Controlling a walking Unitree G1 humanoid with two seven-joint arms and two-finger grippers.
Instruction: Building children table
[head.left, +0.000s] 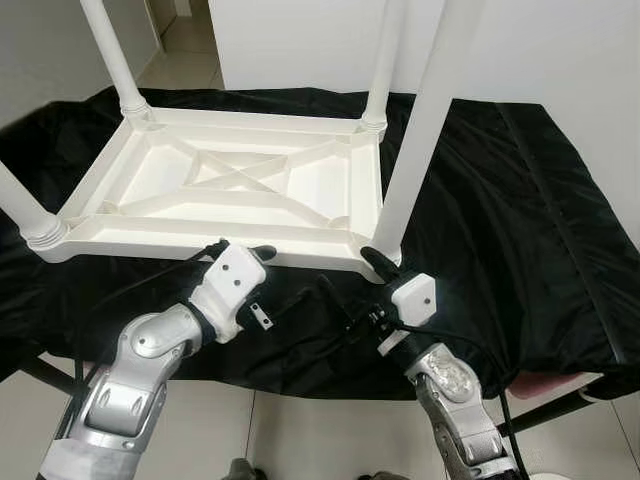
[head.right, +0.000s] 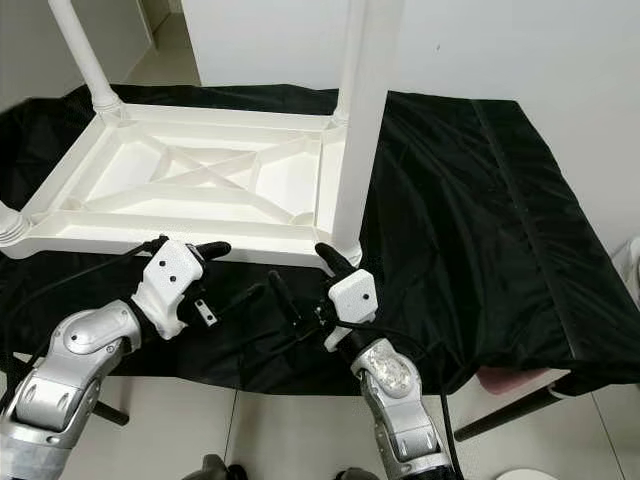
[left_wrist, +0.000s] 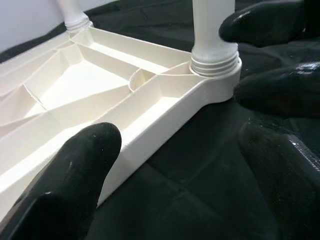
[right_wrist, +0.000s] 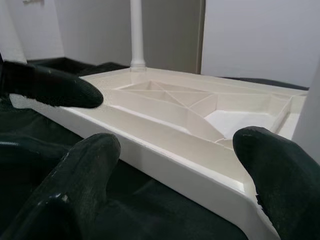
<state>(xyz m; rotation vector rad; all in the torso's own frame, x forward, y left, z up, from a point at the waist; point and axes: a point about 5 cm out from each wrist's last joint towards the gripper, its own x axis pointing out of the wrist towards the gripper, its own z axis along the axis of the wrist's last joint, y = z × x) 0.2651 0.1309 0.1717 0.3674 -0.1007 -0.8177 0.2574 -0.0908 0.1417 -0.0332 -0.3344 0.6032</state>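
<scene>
A white plastic tabletop (head.left: 240, 190) lies upside down on a black cloth (head.left: 500, 230) that covers a bench, its ribbed underside facing up with a crossed brace in the middle. Four white legs stand in its corner sockets: the far-left leg (head.left: 112, 55), the far-right leg (head.left: 385, 60), the near-left leg (head.left: 18, 205), and the near-right leg (head.left: 425, 120), which rises tall and leans slightly toward the upper right in the left eye view. The tabletop sits on the left and middle part of the cloth, its near edge running just in front of the two grippers. The left gripper (head.left: 278, 282) hangs low at the near long edge, near its middle, with its four black fingers spread apart; in the left wrist view one finger (left_wrist: 75, 185) lies close against the rim of the tabletop and the others stand out over the cloth, with nothing clamped between them. The right gripper (head.left: 350, 285) is at the near-right corner, its four fingers also apart: one finger (head.left: 378, 264) reaches up beside the foot of the near-right leg, just beside the socket, and the others point out to the left over the cloth. In the right wrist view the tabletop's near rim (right_wrist: 185, 165) runs between its fingertips, and whether they touch it cannot be told.
</scene>
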